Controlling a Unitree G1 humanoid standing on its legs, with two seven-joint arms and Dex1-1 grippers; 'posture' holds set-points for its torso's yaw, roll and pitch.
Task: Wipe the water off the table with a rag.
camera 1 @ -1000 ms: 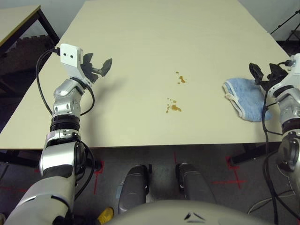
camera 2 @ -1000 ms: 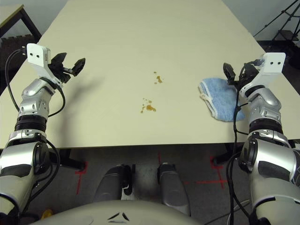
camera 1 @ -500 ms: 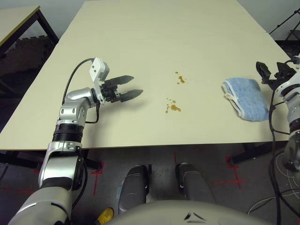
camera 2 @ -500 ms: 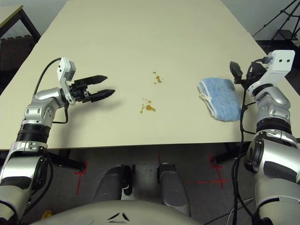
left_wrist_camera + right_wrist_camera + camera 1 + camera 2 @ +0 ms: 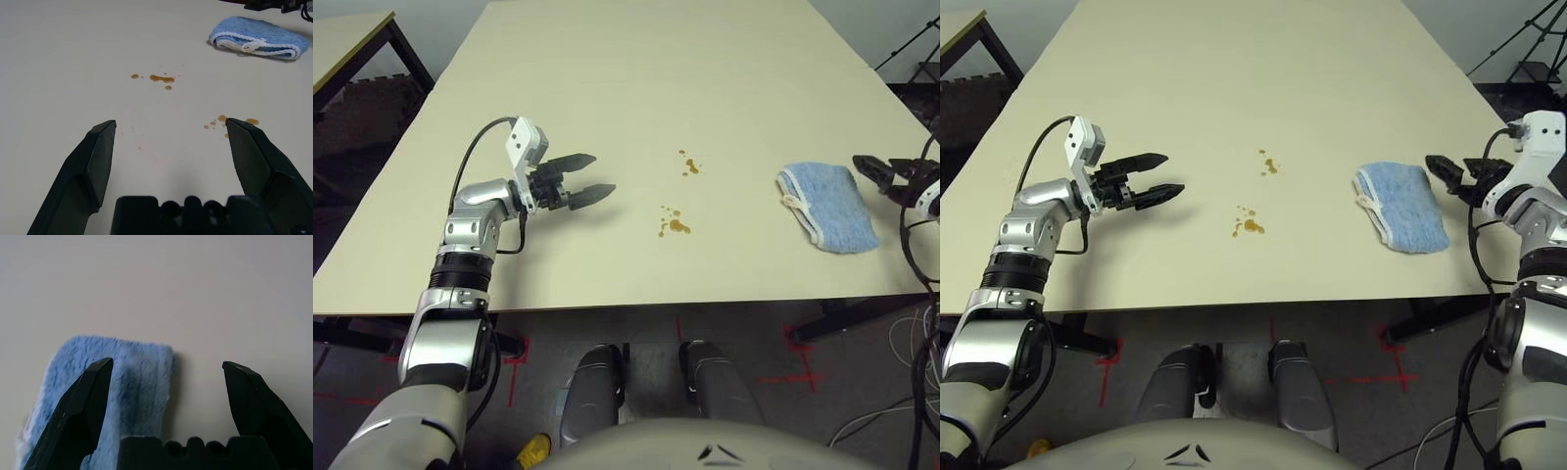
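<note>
Rag [image 5: 1402,208] lies unheld on the counter [image 5: 1224,88], right of frame, beside the right gripper's spread jaws [image 5: 1467,176], so pickup seems in hand, and the jaws must be centred over it before closing.

Fuzzy blue cloth [image 5: 1400,208], white-stitched edge
Smooth, pale matt table [image 5: 1234,78]; glossy amber-brown drops [image 5: 1252,226]; silvery metallic-looking arms [image 5: 1026,235].

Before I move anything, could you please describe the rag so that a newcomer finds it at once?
On the large pale beige table, look toward the robot's right side, just inward of the open right gripper. There lies the rag, a folded, fuzzy light blue cloth with white edging. Its blue colour and larger size set it apart from the small amber-brown drops.
</note>
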